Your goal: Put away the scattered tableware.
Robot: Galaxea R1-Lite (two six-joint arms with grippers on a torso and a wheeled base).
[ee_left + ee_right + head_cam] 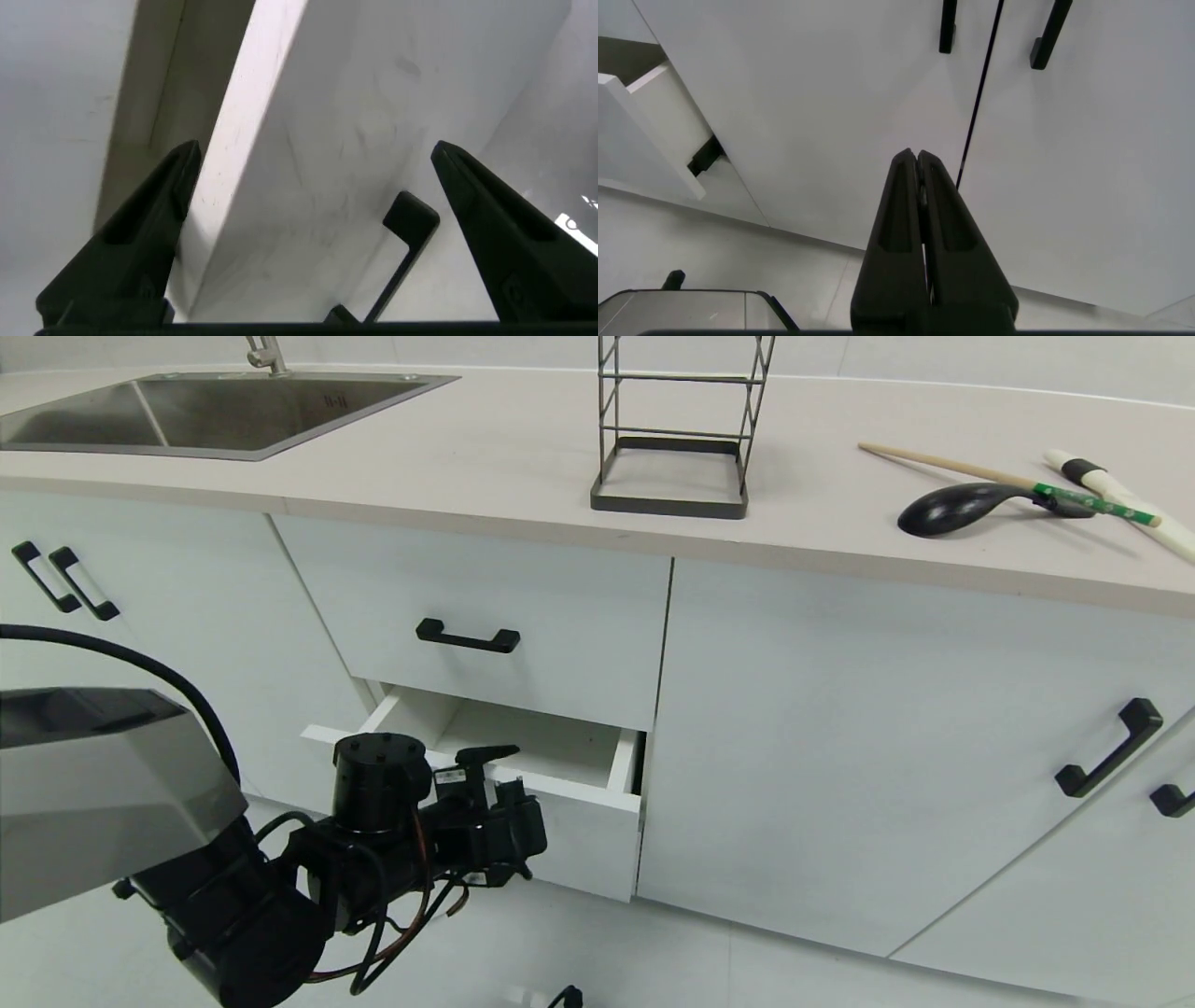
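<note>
1. Sink [233, 406], far left in the counter [485, 457]: steel basin, nothing but bare steel in the part that shows.
2. Left gripper [509, 812], low, at the front of the lower drawer [597, 831]. Jaws released and spread wide, with the front panel and black drawer handle [404, 245] framed between them. Grasping nothing.
3. Lower drawer: pulled out, white box. Only part of the inside visible, just white bottom (probably the target bin, judging by the task).
4. Wire rack [672, 502], upright mid-counter: open frame, bare base.
5. Tableware, far right on the counter and well apart from the drawer:
   - Black spoon [957, 509]: likely light, rigid and glossy, so slippery. Best pinched at the neck, not the bowl.
   - Wooden stick [943, 462], crossing the spoon's handle: thin, likely to roll. Best taken at mid-length.
   - White utensil with a black band [1116, 485], just beside: rigid. Best taken mid-shaft.
6. Right gripper [918, 154]: jaws clenched together on nothing, facing the cabinet doors [831, 112].
</note>
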